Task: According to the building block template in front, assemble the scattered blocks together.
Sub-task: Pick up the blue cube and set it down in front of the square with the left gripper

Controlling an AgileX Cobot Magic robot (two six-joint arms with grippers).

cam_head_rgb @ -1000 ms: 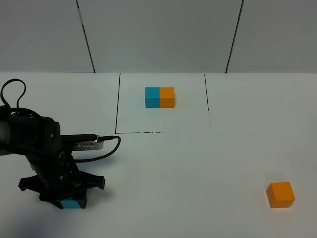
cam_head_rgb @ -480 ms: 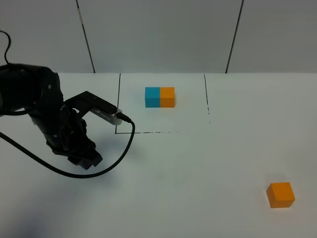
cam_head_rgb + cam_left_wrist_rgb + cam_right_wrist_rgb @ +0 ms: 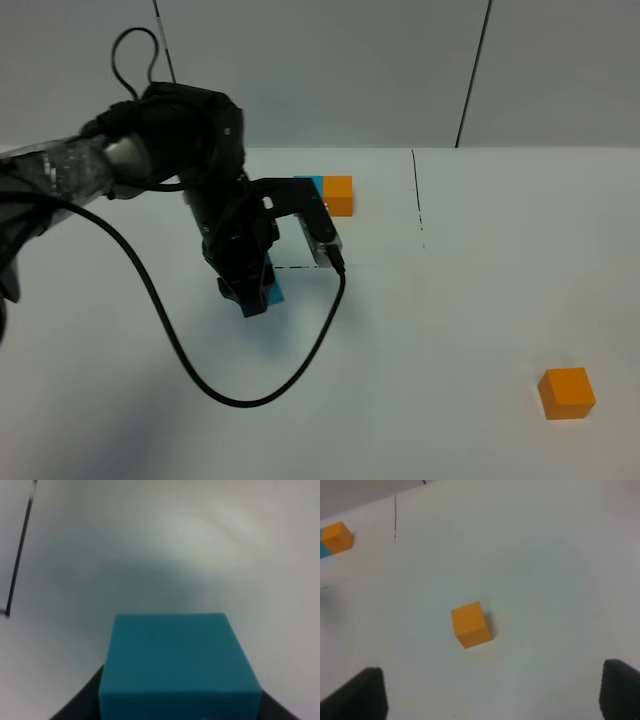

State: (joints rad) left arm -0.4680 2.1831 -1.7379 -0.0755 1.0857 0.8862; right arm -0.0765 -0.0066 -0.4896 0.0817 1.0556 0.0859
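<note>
no text or numbers readable anywhere; the blurry wrist views may hide some.

Held cube (image 3: 273,293) front-left of template (image 3: 338,195); loose cube (image 3: 567,392) far right.

Our left arm (image 3: 165,135) stretches inward, our left gripper (image 3: 253,298) pointing down, clamped on a blue cube (image 3: 177,665); our right gripper (image 3: 495,692) hangs with jaws wide.

Left arm (image 3: 200,130): matte black casing, with a grey-wrapped segment at its left end. Silver camera module (image 3: 322,238) at wrist. Black cable (image 3: 240,402) hangs loose. Right gripper (image 3: 490,692): black fingertips (image 3: 365,695).
</note>
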